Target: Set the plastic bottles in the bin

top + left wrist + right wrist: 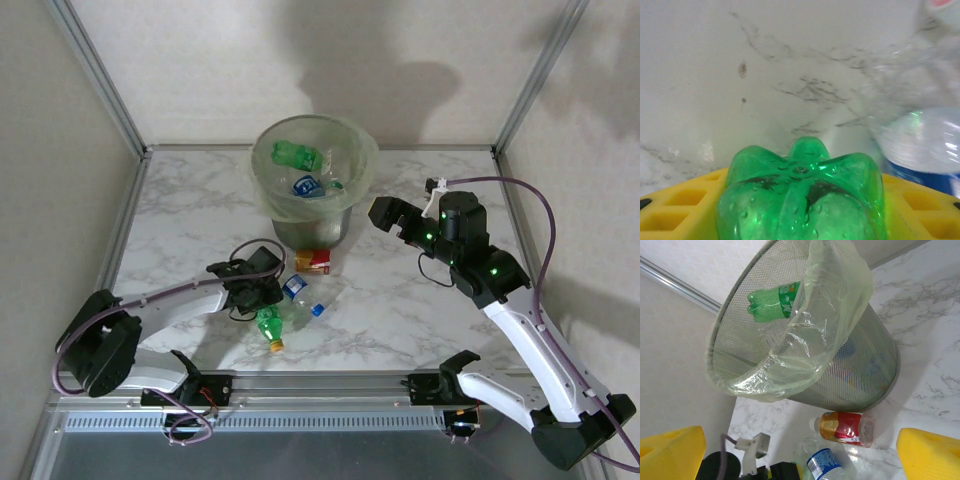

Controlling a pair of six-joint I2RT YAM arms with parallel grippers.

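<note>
My left gripper (260, 298) is low over the table, shut on a green bottle (269, 326) that lies there with its yellow cap toward the near edge. In the left wrist view the green bottle's base (802, 192) sits between the yellow pads (682, 207). Beside it lie a clear bottle with a blue label (297, 288) (925, 145) and a red-labelled bottle (313, 261) (845, 427). The bin (345, 215) (860, 385) holds a green bottle (297, 154) (772, 302) and blue-labelled ones (305, 186). My right gripper (388, 216) hangs open and empty right of the bin.
The bin's pale green liner (835, 300) hangs loosely over its rim. Metal frame posts (100, 75) and walls close in the marble table (190, 215) at the back corners. Bare marble lies left and right of the bottle cluster.
</note>
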